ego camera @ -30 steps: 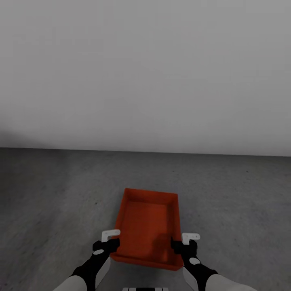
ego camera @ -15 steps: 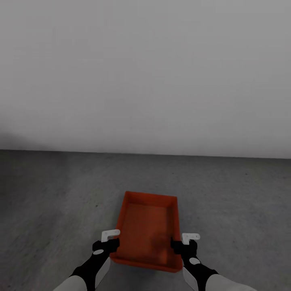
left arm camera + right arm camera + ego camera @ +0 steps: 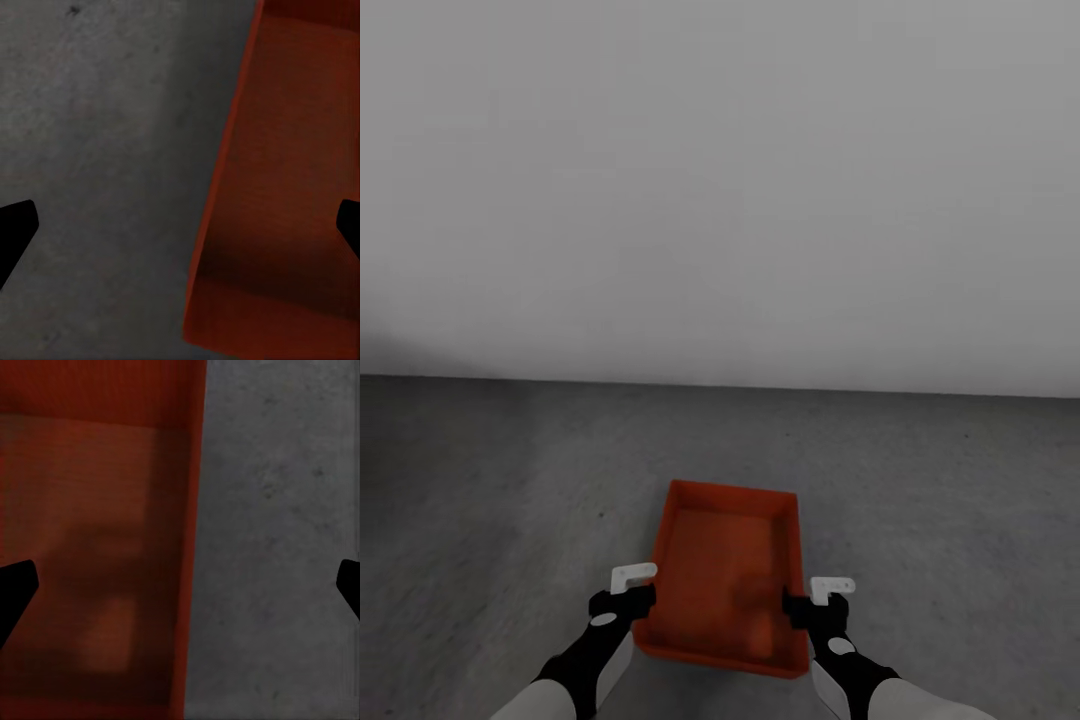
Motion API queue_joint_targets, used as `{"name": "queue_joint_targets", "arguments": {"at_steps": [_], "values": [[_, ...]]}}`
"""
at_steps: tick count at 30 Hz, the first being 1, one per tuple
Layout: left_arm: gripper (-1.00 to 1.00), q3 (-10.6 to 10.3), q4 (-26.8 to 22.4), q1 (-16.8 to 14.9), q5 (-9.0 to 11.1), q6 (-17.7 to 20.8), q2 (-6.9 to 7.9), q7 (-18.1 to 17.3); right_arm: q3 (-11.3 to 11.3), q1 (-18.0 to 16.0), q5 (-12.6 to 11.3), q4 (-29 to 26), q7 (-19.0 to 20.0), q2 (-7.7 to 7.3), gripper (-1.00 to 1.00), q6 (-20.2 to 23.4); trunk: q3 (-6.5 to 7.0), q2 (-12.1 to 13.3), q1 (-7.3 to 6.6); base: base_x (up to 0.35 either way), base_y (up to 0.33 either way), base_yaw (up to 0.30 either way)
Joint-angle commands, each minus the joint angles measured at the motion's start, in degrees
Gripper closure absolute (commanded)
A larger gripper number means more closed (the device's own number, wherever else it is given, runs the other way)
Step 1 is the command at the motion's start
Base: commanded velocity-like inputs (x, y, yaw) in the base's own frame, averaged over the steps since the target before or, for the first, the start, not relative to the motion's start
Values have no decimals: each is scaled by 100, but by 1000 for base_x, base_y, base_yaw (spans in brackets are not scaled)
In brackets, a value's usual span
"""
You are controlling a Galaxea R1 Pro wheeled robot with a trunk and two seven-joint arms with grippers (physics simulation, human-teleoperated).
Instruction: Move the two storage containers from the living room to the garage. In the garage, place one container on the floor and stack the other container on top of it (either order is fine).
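1. A plain white-grey wall point(image 3: 720, 180) covers the upper half of the head view.
2. The dark grey, rough floor point(image 3: 490, 480) of the garage covers the lower half.
3. One orange-red storage container point(image 3: 725, 575) sits low in the frame, just right of centre. Its long axis runs away from the robot toward the wall, and it is empty.
4. The left claw point(image 3: 632, 590) is at the container's left long wall near the bottom of the frame, the right claw point(image 3: 812, 596) at the right long wall. The container lies between them, about equally near to each.
5. In each wrist view, the dark fingertips stand wide apart, straddling one long wall point(image 3: 217, 217) without touching it: both claws are released, gripping nothing.
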Motion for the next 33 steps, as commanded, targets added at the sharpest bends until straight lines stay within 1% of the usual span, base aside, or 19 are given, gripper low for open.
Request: {"name": "queue_joint_targets", "arguments": {"at_steps": [1, 8, 18, 33], "values": [[-100, 14, -47, -2, 14, -13, -3, 7, 49, -3, -59, 5, -22, 2, -100, -18, 15, 40, -23, 0, 0, 0], [-100, 10, -139, -2, 18, -6, -3, 7, 49, -3, -67, 5, -30, 0, -100, -17, 140, 321, -177, 0, 0, 0], [-100, 10, -134, 3, 24, 62, -11, 7, 47, -3, -69, 5, -30, -6, -100, -17, 320, 722, -397, 0, 0, 0], [-100, 10, -129, 0, 18, 62, -12, 7, 40, -3, -69, 5, -30, -6, -100, -17, 589, 1323, -726, 0, 0, 0]]}}
